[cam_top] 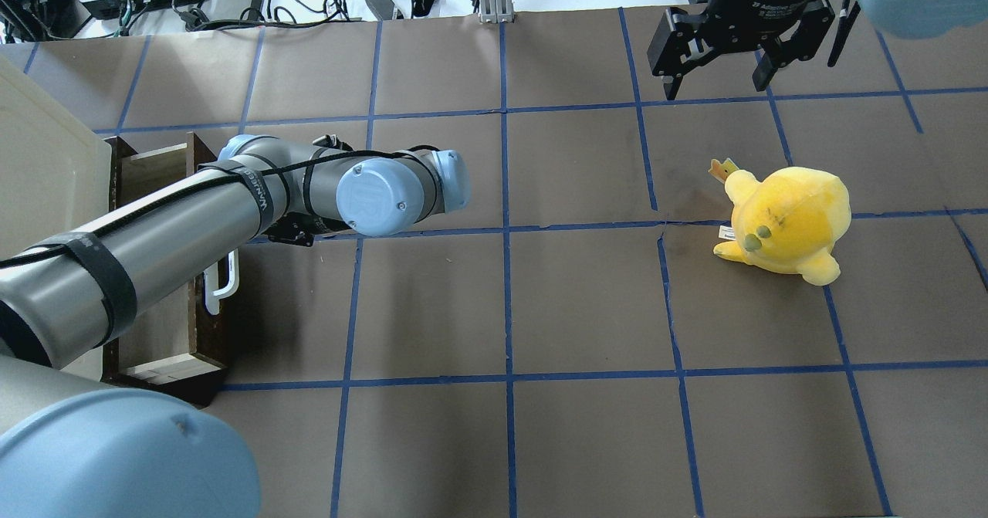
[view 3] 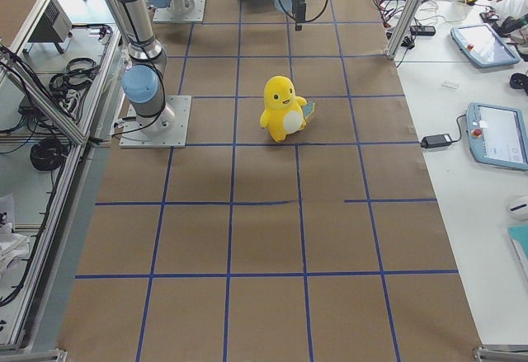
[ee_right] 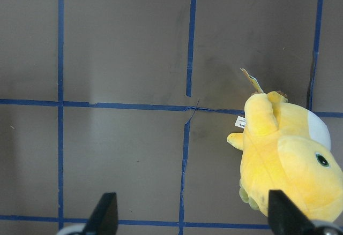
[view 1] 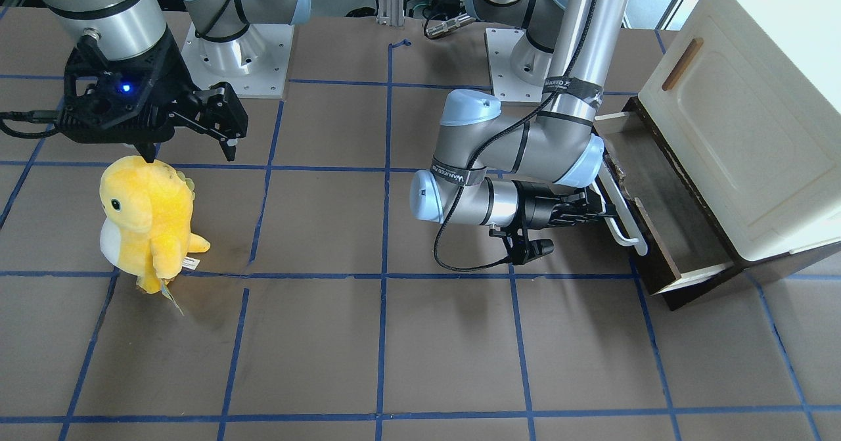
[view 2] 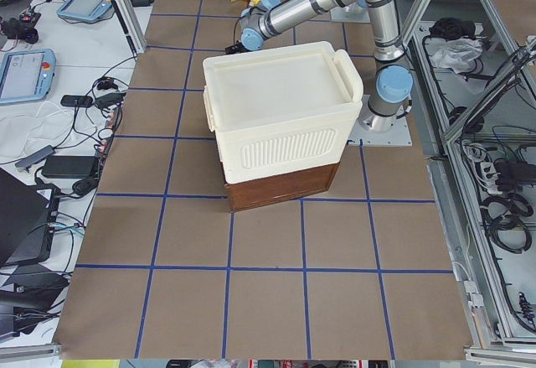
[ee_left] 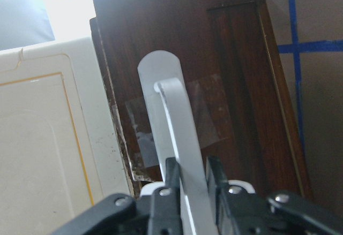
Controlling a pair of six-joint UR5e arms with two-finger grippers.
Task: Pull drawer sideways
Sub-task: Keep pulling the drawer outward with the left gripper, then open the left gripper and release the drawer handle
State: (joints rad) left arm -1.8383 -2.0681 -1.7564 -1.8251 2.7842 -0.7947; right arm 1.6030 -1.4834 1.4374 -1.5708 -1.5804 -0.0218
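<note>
Left claw (ee_left: 192, 175) clamped on white handle (ee_left: 170, 114) of drawer (ee_left: 241, 85), grip hidden overhead

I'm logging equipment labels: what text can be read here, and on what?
"WANHEED", rest unclear: black strap on the grey left arm.
"2F Adaptive", rest blurred: black body of the right gripper.
Small white tag on the yellow plush toy: too small to read.

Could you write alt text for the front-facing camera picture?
The left gripper clamps the white bar handle of a partly open dark drawer under a cream cabinet. The right gripper hangs open near a yellow plush toy.
</note>
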